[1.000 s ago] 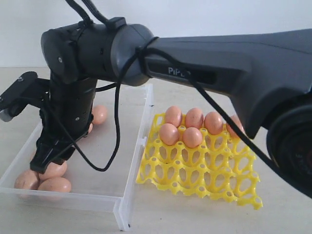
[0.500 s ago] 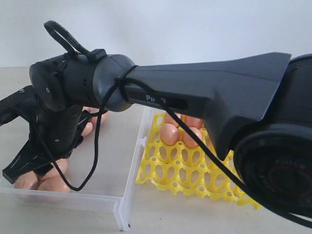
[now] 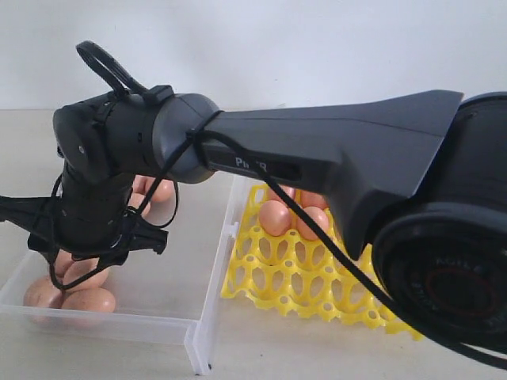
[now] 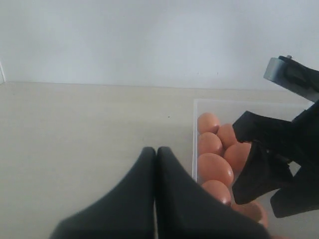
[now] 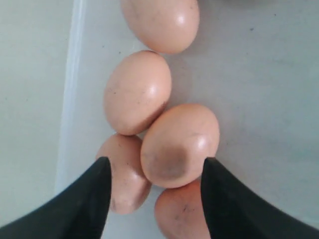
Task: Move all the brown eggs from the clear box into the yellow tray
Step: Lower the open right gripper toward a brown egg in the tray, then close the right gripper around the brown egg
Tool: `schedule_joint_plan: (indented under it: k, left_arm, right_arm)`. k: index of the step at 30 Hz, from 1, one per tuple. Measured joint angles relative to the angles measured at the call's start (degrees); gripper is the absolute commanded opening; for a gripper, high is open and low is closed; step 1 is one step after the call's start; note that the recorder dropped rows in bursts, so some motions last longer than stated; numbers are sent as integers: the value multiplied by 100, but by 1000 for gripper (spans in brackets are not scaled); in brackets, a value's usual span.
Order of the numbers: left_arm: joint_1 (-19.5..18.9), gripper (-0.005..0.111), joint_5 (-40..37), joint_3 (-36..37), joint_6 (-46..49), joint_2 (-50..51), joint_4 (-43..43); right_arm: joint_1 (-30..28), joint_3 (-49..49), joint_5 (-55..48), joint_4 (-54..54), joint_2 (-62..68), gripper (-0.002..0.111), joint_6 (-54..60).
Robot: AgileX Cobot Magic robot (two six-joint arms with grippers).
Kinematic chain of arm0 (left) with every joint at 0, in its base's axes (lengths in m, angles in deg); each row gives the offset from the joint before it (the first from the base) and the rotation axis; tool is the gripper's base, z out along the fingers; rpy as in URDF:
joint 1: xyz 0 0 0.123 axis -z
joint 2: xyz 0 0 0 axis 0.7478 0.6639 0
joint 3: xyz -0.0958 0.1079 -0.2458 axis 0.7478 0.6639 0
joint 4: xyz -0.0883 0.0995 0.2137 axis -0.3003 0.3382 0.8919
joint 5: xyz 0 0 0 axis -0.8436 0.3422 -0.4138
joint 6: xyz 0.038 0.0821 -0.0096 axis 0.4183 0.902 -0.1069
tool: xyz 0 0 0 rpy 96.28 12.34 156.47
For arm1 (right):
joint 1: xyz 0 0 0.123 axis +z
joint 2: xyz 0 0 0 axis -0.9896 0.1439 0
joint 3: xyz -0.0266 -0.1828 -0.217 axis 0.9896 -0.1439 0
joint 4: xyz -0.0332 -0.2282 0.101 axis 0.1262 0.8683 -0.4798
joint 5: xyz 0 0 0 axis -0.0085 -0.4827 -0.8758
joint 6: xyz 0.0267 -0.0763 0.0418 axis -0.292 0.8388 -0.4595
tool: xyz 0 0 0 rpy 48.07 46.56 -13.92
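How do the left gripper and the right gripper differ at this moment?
The left gripper is shut; the right gripper is open. The left one hangs over bare table beside the clear box; the right one is over the brown eggs inside it. Both have black fingers.

A pale beige tabletop [image 4: 75, 139] runs back to a plain white wall [image 4: 149, 40] behind it.

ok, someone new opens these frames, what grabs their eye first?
The big dark right arm fills the exterior view, reaching across to the clear box on the left. Its right gripper hangs open over a cluster of brown eggs there. Beside it the bright yellow tray stands out, its loaded eggs only in the far cups.
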Motion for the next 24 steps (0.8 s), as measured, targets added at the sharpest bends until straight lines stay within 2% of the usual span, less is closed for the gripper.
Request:
schedule_joint_plan:
  k: [6, 24]
  left_arm:
    - [0, -4, 0, 0, 0, 0, 0]
    - [0, -4, 0, 0, 0, 0, 0]
  right_arm:
    - [0, 0, 19, -8, 0, 53, -925]
    - [23, 0, 97, 33, 307, 53, -1295]
